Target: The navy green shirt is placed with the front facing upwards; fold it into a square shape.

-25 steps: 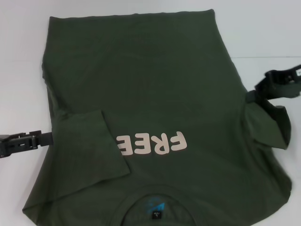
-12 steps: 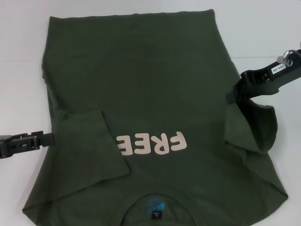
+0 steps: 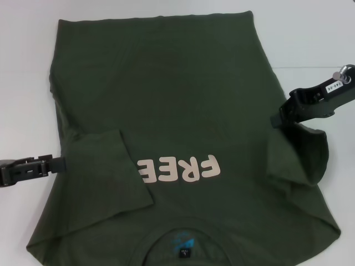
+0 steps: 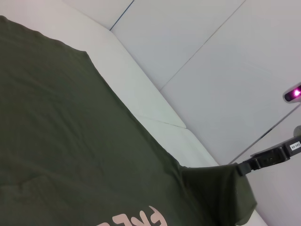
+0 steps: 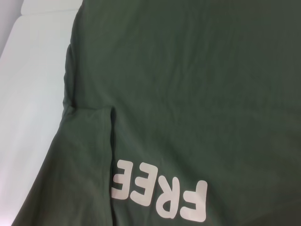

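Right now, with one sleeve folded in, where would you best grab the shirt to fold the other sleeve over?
By the right sleeve, at its outer hem, coming from the right side. It is the loose end there, already lifted off the table in the right gripper. The left sleeve lies flat on the shirt, beside the left gripper.

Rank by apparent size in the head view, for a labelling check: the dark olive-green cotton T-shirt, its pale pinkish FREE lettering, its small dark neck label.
1. Dark olive-green cotton T-shirt
2. Pale pinkish FREE lettering
3. Small dark neck label
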Robot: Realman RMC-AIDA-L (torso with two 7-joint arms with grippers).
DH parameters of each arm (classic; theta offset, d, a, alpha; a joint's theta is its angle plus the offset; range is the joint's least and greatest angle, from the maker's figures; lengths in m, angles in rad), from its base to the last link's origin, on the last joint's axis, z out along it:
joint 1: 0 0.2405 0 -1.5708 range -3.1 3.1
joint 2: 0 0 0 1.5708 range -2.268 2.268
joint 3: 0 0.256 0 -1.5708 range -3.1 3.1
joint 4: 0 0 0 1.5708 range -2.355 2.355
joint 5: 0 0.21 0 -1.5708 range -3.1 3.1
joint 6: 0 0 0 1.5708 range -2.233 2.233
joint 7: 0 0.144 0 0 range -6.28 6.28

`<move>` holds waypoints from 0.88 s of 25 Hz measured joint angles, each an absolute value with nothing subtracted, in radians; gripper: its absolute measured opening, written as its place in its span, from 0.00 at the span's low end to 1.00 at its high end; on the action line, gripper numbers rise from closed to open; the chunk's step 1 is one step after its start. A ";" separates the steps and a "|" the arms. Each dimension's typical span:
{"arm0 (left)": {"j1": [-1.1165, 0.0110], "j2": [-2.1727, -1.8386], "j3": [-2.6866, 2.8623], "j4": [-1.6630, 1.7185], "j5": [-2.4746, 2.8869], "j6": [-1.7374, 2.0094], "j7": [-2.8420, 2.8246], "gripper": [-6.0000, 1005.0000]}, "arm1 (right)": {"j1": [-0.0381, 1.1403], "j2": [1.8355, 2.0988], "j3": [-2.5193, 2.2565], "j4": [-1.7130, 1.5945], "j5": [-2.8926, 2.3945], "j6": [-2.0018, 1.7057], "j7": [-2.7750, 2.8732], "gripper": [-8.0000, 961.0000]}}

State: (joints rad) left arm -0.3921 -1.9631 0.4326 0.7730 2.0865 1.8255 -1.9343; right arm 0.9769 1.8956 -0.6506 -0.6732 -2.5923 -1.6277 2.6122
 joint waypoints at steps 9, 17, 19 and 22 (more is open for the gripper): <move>-0.393 -1.965 0.433 0.773 2.088 1.826 -1.934 0.90 | 0.977 1.890 -0.653 -0.682 -2.591 -1.630 2.625 0.18; -0.393 -1.967 0.434 0.773 2.088 1.829 -1.935 0.90 | 0.921 1.828 -0.654 -0.689 -2.611 -1.640 2.694 0.58; -0.393 -1.967 0.434 0.773 2.088 1.829 -1.935 0.90 | 0.907 1.811 -0.656 -0.689 -2.614 -1.647 2.717 0.64; -0.393 -1.967 0.434 0.773 2.088 1.827 -1.936 0.90 | 0.895 1.802 -0.658 -0.687 -2.631 -1.657 2.736 0.70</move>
State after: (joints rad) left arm -0.3927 -1.9667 0.4342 0.7726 2.0878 1.8274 -1.9355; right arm 0.8954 1.8021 -0.6575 -0.6871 -2.6311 -1.6570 2.7360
